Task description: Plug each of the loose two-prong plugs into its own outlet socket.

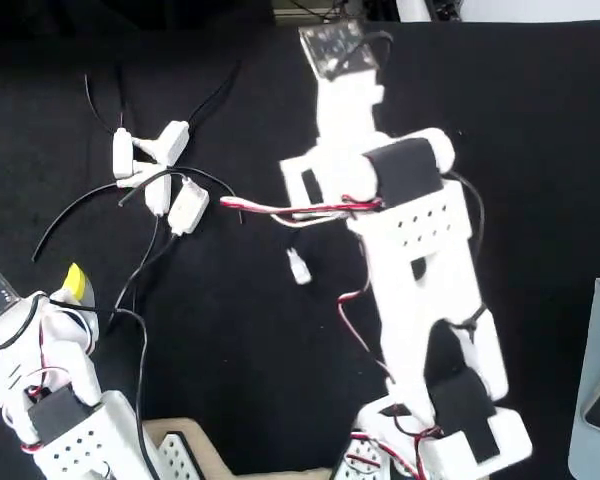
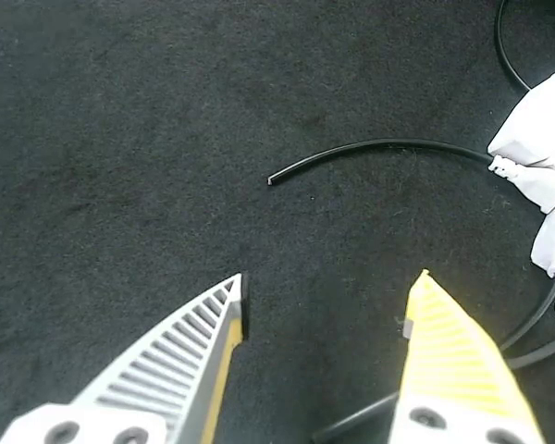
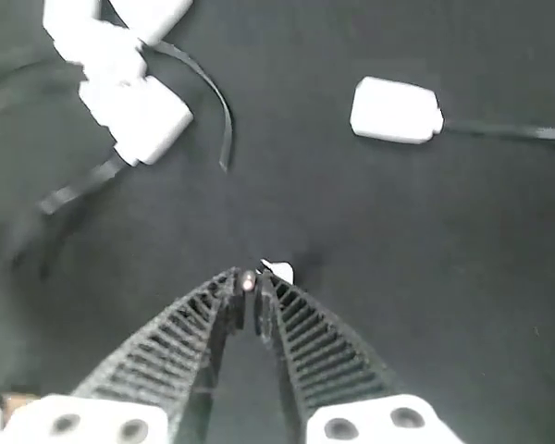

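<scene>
Several white plugs and sockets on black cables lie bunched at the table's far left, with one more white block beside them. A small white piece lies alone near the middle. My left gripper hangs open over bare cloth. Its yellow finger is at the near left, short of the bunch. My right arm stretches up the middle. My right gripper is shut, and a small white bit shows just past its tips. Farther out lie the white plugs and a separate white block.
The table is covered in black cloth. A loose black cable end lies ahead of the left gripper. Red and white arm wires hang over the middle. A grey container stands at the right edge and a beige board at the front.
</scene>
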Robot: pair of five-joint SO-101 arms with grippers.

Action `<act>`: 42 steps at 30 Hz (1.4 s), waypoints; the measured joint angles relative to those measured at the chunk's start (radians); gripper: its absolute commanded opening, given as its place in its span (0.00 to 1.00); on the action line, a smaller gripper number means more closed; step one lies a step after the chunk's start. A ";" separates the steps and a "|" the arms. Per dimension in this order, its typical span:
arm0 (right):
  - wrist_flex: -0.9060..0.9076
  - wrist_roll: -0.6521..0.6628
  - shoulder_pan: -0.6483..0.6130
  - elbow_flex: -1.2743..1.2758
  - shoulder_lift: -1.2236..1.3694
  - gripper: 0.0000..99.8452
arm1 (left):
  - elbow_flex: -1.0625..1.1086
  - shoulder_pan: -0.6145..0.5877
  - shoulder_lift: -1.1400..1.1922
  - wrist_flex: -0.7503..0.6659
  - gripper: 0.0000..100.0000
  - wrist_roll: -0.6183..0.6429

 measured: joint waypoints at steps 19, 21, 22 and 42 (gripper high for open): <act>-0.127 0.071 -0.072 -0.092 0.253 0.18 | 0.000 0.000 0.000 0.000 0.28 0.000; -0.057 0.071 -0.091 -0.143 0.255 0.18 | 0.000 0.000 0.000 0.000 0.28 0.000; -0.023 0.074 -0.100 -0.155 0.258 0.18 | 0.000 0.000 0.000 0.000 0.28 0.000; -0.381 0.486 -0.106 0.442 0.347 0.18 | 0.000 0.000 0.000 0.000 0.28 0.000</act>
